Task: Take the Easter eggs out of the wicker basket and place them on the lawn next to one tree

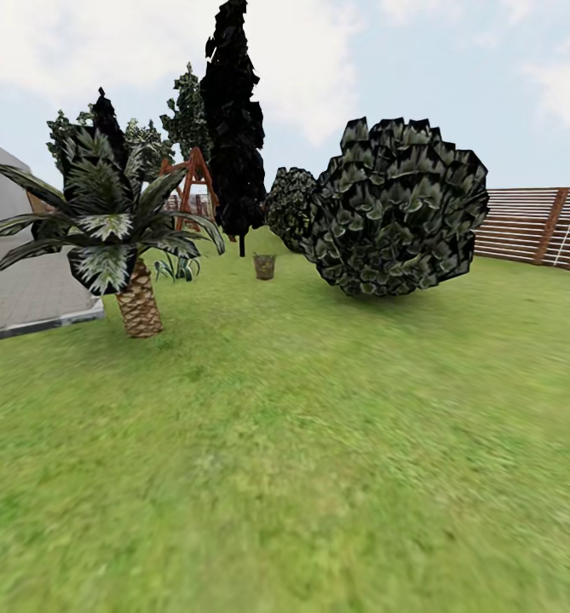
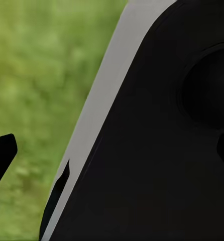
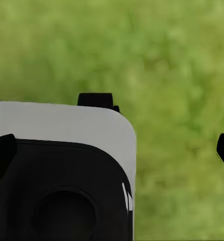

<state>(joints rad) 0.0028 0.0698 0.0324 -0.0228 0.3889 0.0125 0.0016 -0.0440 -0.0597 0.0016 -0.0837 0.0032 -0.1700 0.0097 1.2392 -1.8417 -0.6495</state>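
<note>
One wicker basket stands upright on the lawn, far ahead of both pincers and slightly toward the left arm's side, so neither arm is within reach; a drive forward is judged necessary. Eggs counted: none discernible (basket too small to tell). Left gripper and right gripper each show dark fingertips wide apart over grass, holding nothing.
</note>
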